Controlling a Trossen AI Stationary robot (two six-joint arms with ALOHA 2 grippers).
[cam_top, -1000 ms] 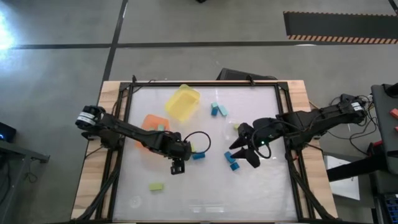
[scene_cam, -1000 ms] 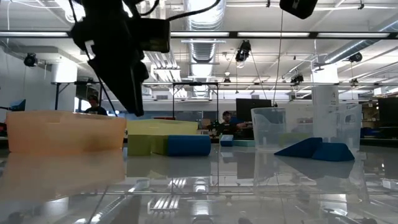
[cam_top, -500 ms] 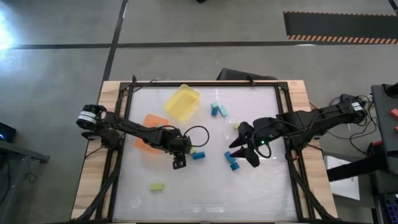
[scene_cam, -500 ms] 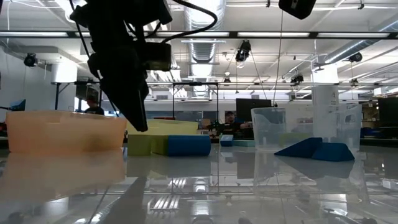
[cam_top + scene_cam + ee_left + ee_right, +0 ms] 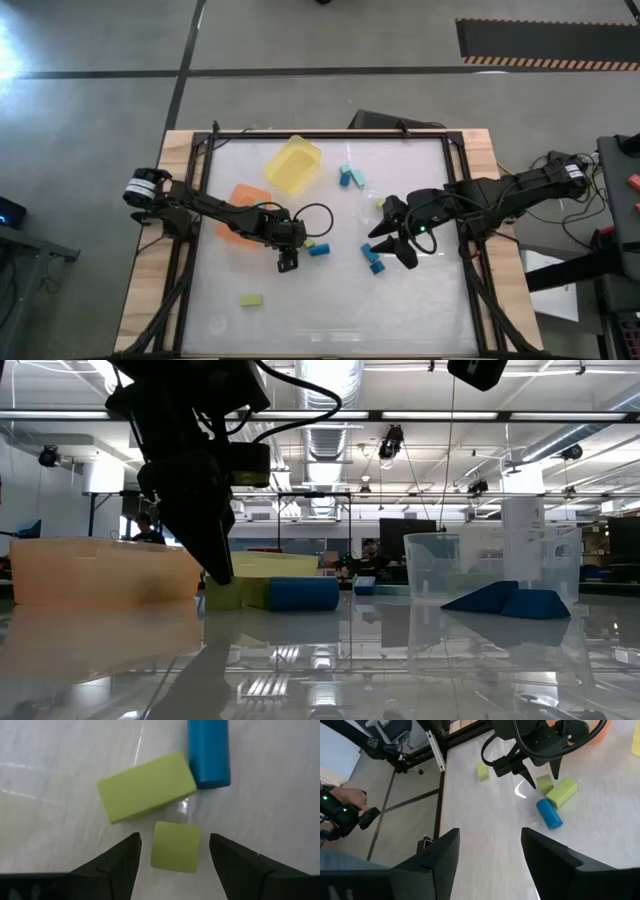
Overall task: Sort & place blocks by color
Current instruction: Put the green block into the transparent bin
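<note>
Left gripper [image 5: 172, 851] fingers straddling small yellow-green block [image 5: 175, 846], fingertips in view

Three bins [image 5: 294, 165] counted, four yellow-green blocks [image 5: 146, 786], several blue blocks [image 5: 319, 249], two grippers [image 5: 288, 262].

Yellow-green blocks [image 5: 146, 787], blue block [image 5: 209, 751]

Dark arms, looped black cable
</note>
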